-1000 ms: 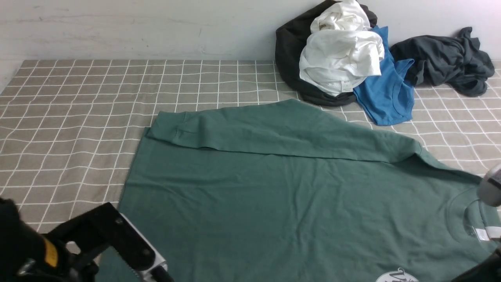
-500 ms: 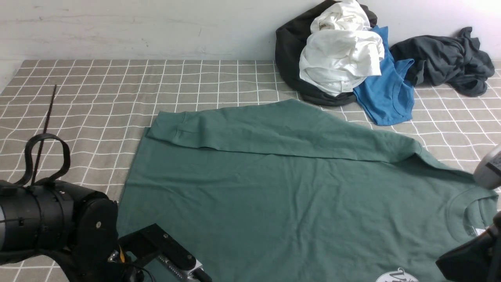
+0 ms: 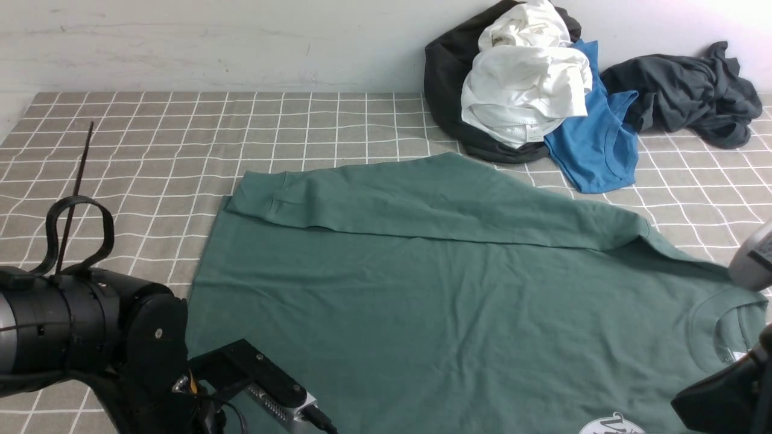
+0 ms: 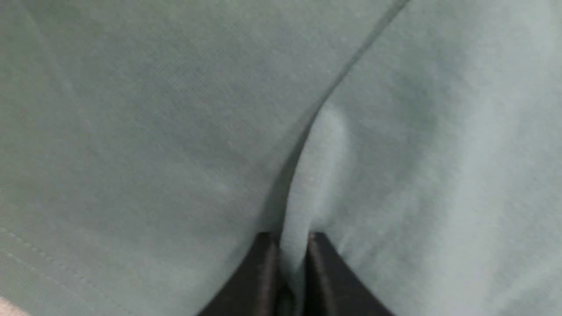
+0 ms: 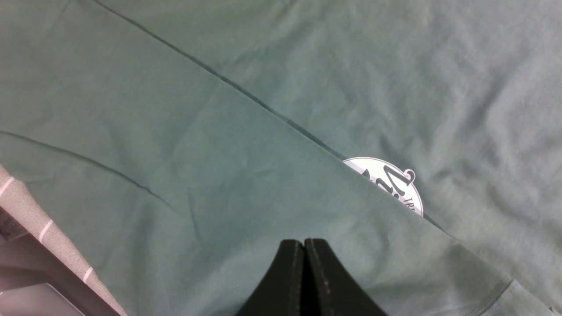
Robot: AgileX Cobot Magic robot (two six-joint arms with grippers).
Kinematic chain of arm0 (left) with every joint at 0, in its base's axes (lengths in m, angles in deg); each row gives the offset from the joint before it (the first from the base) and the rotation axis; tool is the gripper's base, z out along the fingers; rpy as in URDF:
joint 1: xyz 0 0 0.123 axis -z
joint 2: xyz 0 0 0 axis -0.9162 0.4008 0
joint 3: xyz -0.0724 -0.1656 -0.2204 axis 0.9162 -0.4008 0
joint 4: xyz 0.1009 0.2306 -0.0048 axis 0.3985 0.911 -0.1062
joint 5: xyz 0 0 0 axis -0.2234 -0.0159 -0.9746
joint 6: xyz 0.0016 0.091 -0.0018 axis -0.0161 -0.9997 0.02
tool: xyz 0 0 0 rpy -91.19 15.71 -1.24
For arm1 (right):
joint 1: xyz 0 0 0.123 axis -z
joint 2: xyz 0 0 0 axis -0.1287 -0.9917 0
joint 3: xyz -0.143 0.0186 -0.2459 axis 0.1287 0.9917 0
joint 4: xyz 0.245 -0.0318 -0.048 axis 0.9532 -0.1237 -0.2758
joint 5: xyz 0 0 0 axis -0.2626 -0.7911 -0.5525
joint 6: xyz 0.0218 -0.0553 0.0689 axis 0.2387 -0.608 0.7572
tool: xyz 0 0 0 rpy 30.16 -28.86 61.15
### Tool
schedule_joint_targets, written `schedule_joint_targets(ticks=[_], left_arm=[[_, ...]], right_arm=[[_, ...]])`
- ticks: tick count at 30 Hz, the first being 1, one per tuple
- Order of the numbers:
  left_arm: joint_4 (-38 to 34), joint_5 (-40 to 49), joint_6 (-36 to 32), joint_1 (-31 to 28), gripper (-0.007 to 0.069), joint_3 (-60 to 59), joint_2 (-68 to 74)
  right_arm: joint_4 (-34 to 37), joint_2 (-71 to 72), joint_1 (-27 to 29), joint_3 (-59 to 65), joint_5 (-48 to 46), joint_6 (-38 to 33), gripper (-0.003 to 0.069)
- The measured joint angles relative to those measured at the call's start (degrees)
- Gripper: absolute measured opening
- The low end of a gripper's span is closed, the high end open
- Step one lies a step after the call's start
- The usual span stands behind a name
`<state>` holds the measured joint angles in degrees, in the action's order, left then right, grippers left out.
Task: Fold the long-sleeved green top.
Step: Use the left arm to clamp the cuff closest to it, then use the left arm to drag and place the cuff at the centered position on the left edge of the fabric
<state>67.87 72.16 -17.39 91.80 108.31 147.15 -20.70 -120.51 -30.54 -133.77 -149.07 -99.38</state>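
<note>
The green long-sleeved top (image 3: 422, 289) lies spread flat on the checked table, its far sleeve (image 3: 422, 199) folded across the body. The collar (image 3: 718, 325) points right and the round white print (image 3: 612, 425) sits at the near edge. My left arm (image 3: 90, 337) reaches over the top's near left part. In the left wrist view, my left gripper (image 4: 293, 237) is shut on a raised fold of the green cloth (image 4: 316, 145). My right gripper (image 5: 304, 240) is shut with nothing between its fingers, well above a folded layer beside the print (image 5: 395, 184).
A heap of black, white (image 3: 525, 90) and blue (image 3: 597, 144) clothes lies at the back right against the wall, with a dark grey garment (image 3: 687, 90) beside it. The checked table cover (image 3: 120, 150) is bare at the left. A black cable loop (image 3: 78, 235) rises from my left arm.
My left arm has rolled and reached in over the top's near left part, and its jaws now pinch cloth. The right arm has shifted a little at the right edge.
</note>
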Motion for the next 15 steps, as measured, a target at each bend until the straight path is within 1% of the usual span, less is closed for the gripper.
schedule_joint_targets(ticks=[2,6,9,10,13,15], left_arm=[[0.0,1.2,0.0,0.0,0.0015,0.9,0.0],[1.3,6.4,0.1,0.0,0.0013,5.6,0.0],[5.2,9.9,0.2,0.0,0.0013,11.5,0.0],[5.6,10.1,0.2,0.0,0.0013,12.0,0.0],[9.8,10.8,0.3,-0.2,0.0013,19.6,0.5],[10.3,10.8,0.3,-1.1,0.0014,24.2,1.7]], right_arm=[[0.0,0.0,0.0,0.0,0.0,0.0,-0.0008],[0.0,0.0,0.0,0.0,0.0,0.0,-0.0008],[0.0,0.0,0.0,0.0,0.4,0.0,-0.0008],[0.0,0.0,0.0,0.0,0.5,0.0,-0.0008],[-0.3,0.0,0.0,0.0,1.2,-0.1,-0.0008],[-0.8,0.0,0.0,0.0,1.7,-0.1,-0.0008]])
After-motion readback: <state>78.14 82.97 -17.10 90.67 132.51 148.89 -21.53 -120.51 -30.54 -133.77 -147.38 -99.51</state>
